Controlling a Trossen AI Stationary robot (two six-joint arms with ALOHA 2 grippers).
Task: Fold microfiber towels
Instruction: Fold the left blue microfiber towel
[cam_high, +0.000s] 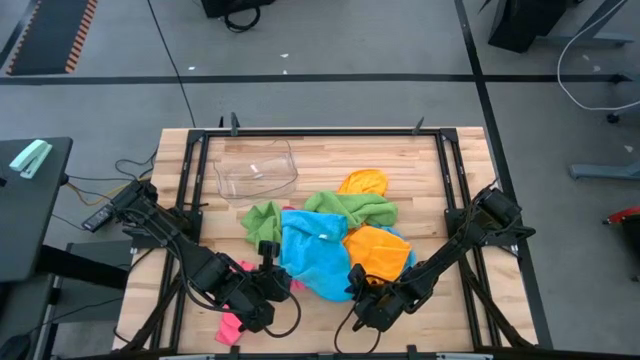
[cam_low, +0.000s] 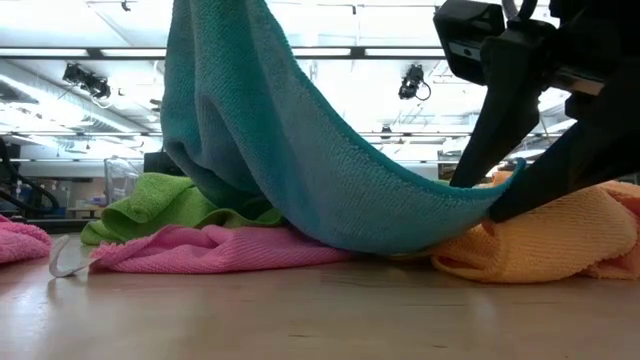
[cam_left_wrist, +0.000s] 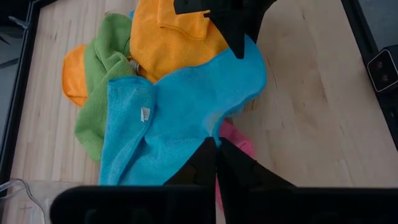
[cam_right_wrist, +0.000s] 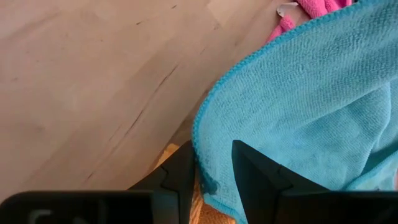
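Blue towel (cam_high: 312, 255) pinched at one spot: left gripper (cam_high: 268, 262) fingers (cam_left_wrist: 202, 163) clamped tight on its near-left edge, right gripper (cam_high: 357, 283) fingers (cam_right_wrist: 180, 168) part open around its near-right corner, cloth edge running between the pads. Low view shows the blue towel lifted high on one side and draping down in a curve to the other corner, which sits low, just above the surface (cam_high: 470, 300). Both grippers near front edge of the wooden surface, arms reaching in from left and right sides. Under and behind the blue one: pink towel (cam_low: 215, 250) flat on surface beneath the drape, more pink by left arm at front. Orange towel (cam_high: 378, 250) touching blue towel's right side, bunched. Green towel (cam_high: 350, 208) crumpled behind blue, another green bit at left of pile. Second orange towel (cam_high: 363, 183) at back of pile. Clear plastic tub (cam_high: 256, 168) behind-left, apart from pile
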